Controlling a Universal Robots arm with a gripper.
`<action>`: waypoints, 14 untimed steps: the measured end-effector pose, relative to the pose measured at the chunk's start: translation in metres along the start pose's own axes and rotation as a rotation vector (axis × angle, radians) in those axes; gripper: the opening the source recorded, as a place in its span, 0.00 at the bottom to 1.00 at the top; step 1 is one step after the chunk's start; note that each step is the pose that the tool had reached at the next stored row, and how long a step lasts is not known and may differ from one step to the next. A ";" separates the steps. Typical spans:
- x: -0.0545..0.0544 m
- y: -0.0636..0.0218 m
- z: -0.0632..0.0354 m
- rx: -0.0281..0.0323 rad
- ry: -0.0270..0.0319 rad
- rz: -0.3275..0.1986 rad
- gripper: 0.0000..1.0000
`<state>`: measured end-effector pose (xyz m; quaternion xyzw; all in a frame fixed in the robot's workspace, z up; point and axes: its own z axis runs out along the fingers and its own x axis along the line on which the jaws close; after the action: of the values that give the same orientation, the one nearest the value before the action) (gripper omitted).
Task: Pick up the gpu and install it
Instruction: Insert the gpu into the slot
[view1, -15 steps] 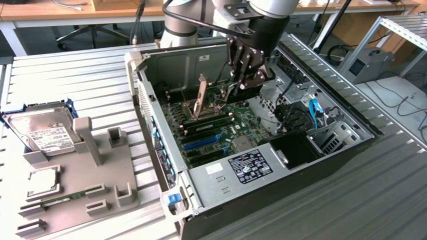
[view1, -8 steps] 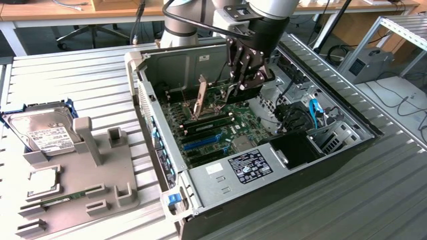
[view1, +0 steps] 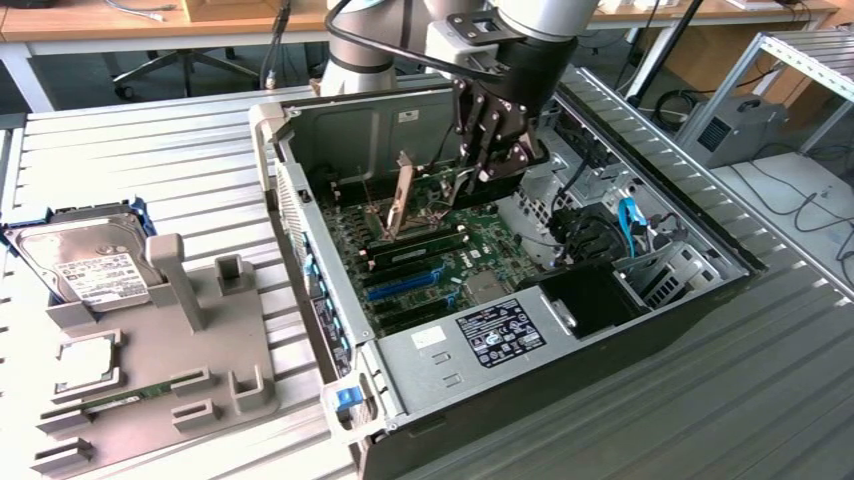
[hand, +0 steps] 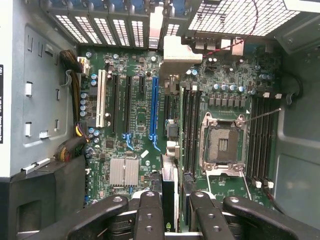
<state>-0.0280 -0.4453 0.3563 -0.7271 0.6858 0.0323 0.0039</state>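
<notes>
Inside open PC case (view1: 287, 170), gripper (view1: 483, 172) clamped on upright gpu (view1: 398, 205); drive label (view1: 96, 276) text unreadable.

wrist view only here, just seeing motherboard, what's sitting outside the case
Observer: A grey moulded parts tray lies beside the open black and silver computer case, on the exterior view's left.
Operator: anything in it
Observer: A silver hard drive with a white label sits at the tray's far corner.
Operator: ok and where's the arm coming in from
Observer: The grey robot arm reaches down from the far side, with its tool inside the case, above the green motherboard.
</notes>
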 end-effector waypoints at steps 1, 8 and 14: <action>0.000 0.0000 0.0003 0.0000 0.0000 0.000 0.26; 0.000 -0.0001 0.0023 0.0000 0.0000 0.000 0.26; 0.001 -0.0001 0.0039 0.0000 0.0000 0.000 0.26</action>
<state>-0.0280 -0.4458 0.3524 -0.7271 0.6858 0.0323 0.0039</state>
